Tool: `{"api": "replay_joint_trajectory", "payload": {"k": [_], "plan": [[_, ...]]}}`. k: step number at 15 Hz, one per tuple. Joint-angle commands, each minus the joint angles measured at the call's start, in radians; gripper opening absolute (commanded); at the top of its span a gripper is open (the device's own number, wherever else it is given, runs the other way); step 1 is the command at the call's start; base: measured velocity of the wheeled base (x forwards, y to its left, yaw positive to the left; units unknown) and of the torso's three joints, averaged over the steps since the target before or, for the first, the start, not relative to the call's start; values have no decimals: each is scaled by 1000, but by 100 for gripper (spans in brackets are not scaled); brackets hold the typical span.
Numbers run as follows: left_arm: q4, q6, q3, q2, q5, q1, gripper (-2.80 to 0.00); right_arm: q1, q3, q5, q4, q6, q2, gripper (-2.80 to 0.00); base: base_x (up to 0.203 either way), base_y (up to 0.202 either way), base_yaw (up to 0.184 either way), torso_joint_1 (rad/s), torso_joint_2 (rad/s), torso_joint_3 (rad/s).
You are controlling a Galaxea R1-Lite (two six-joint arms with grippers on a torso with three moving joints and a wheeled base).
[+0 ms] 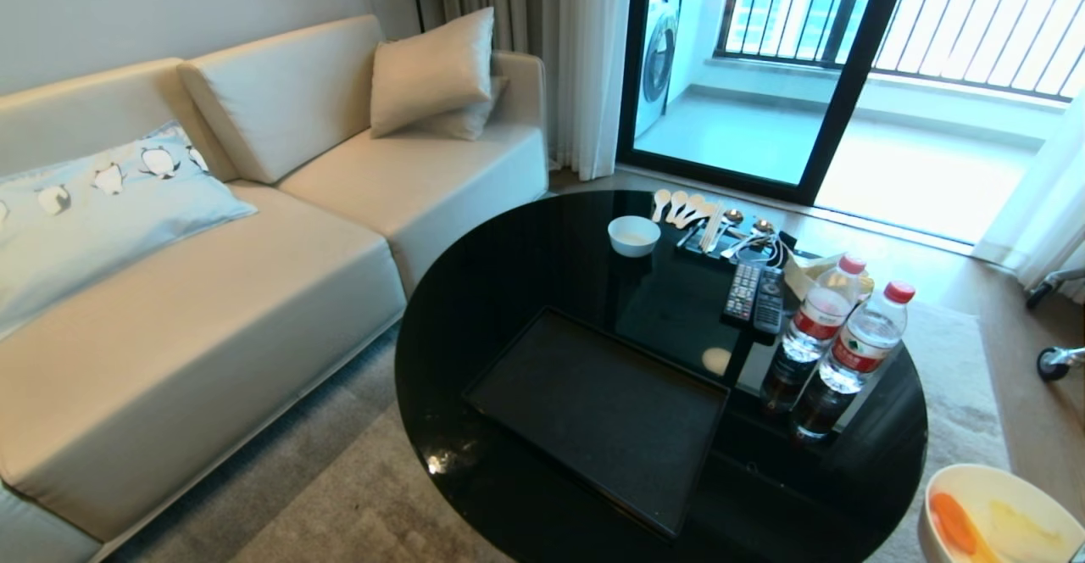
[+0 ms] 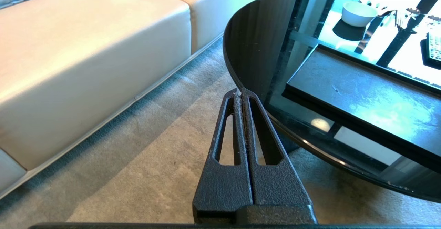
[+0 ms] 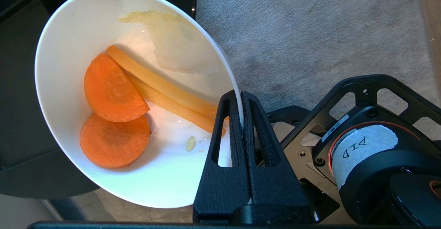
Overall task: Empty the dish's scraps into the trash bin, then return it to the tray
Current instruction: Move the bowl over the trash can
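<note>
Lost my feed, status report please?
Right gripper shut on dish rim, scraps inside, off the table. Left gripper shut, idle. Tray bare. Bin unseen.

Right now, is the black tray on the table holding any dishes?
No, in the head view the tray lies bare, while the dish with its scraps is clamped by the right end effector off the table.

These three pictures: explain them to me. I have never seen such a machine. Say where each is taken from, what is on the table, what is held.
It is a two-armed robot. The wide picture comes from its head: a black round table carrying a black tray, a small white bowl, spoons, remotes and two water bottles. The other two come from its wrists. The left claw hangs shut and empty over the carpet. The right claw pinches the rim of the dish, beside the table, holding carrot scraps.
</note>
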Motion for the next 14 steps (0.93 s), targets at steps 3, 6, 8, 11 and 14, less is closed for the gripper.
{"api": "replay_joint_trajectory", "payload": {"k": [3, 6, 8, 11, 14], "plan": [[0, -1, 0, 0, 0, 0, -280, 1, 0, -2, 6, 7, 4, -280, 0, 0, 0, 0, 0, 0], [0, -1, 0, 0, 0, 0, -280, 1, 2, 0, 4, 7, 4, -280, -77, 0, 1, 2, 4, 1], [0, -1, 0, 0, 0, 0, -280, 1, 2, 0, 5, 7, 3, -280, -183, 0, 0, -1, 0, 3], [0, -1, 0, 0, 0, 0, -280, 1, 3, 1, 14, 7, -1, -280, -187, 0, -1, 3, 2, 3], [0, -1, 0, 0, 0, 0, -280, 1, 3, 1, 21, 7, -9, -280, -185, 0, -2, 2, 1, 0]]}}
